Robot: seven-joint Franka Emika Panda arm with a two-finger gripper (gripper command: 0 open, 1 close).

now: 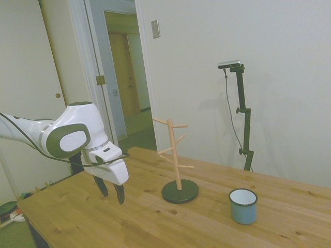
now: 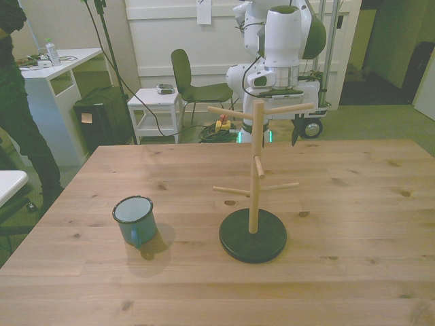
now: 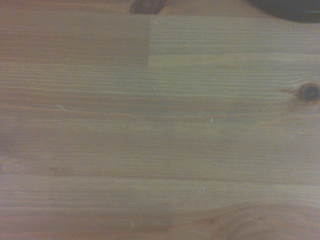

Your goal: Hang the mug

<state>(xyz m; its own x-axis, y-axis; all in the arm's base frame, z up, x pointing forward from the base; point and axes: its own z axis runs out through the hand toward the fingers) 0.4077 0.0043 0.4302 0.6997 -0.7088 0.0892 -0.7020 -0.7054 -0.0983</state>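
Side view, gripper (image 1: 112, 192): fingers wide open, holding nothing, low over the table (image 1: 77, 217), away from the mug
Mug (image 1: 243, 205): sits upright on the table, beside the rack (image 1: 178, 160), not touching
Done: nothing yet
Left: grab the mug, hang it on a peg

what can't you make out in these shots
- Mug handle: not visible in the side view, but in the front view it shows on the mug's near side.
- Gripper: in the front view the rack and the arm's own body cover most of it.
- Wrist view: only blurred table wood and the edge of the rack's dark base.
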